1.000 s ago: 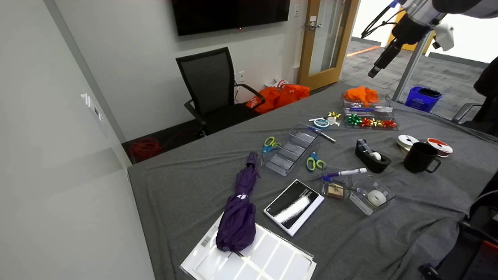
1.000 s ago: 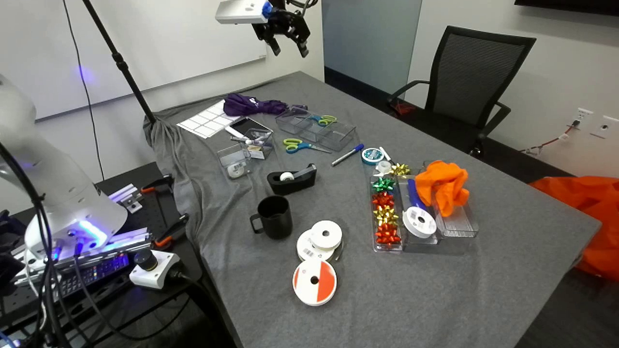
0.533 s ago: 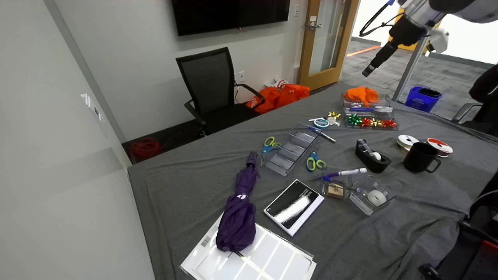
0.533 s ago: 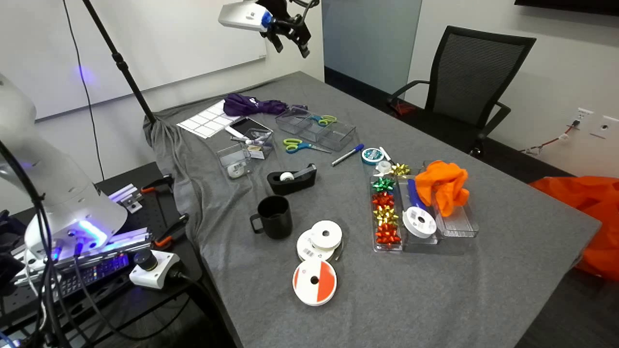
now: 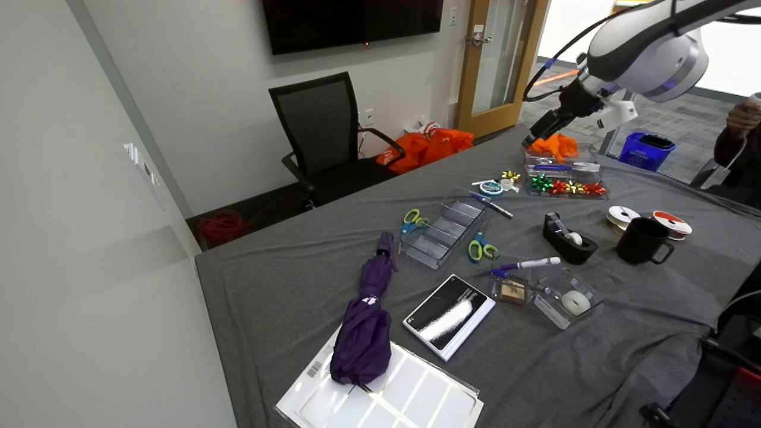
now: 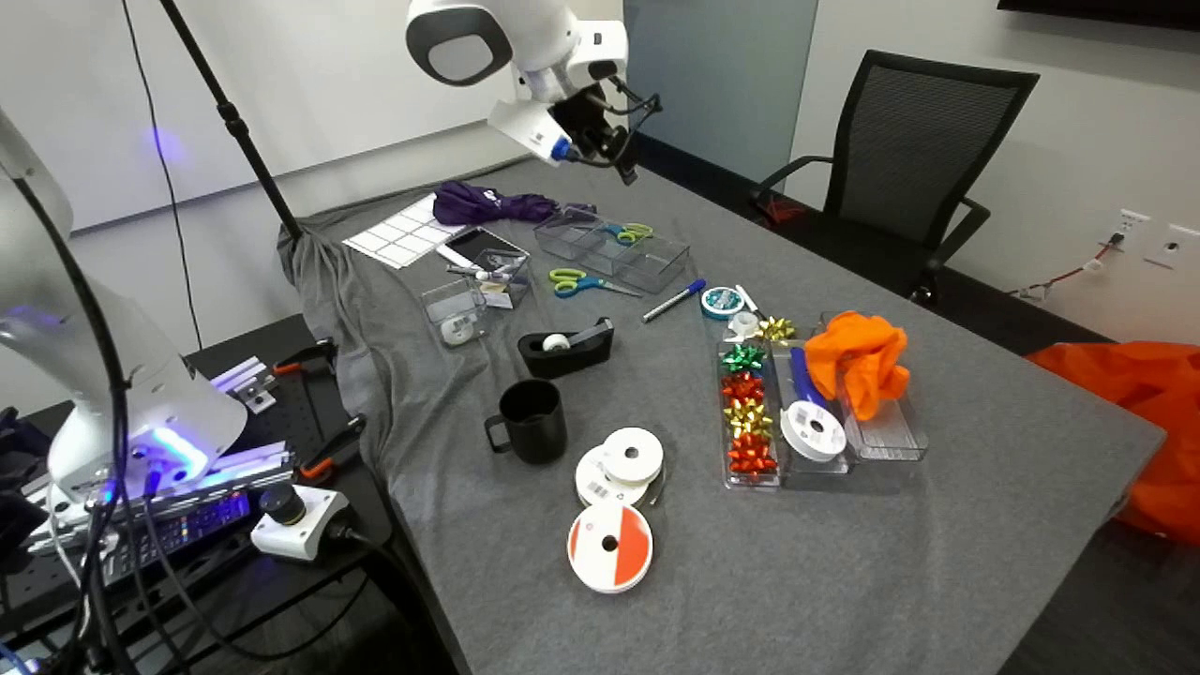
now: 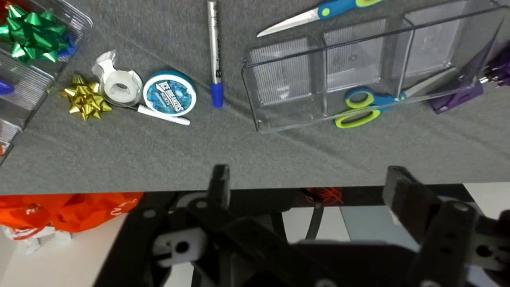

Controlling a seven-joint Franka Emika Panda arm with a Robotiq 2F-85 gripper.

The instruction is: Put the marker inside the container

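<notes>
Wrist view: gripper spread parallel to the worktop edge; we advise straddling the blue-capped marker squarely, mid-barrel

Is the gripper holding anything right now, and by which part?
Nothing is held: the gripper is open and empty, and the silver, blue-capped marker lies on the gray cloth.

The umbrella (purple) lies partly on white sheets.
</notes>
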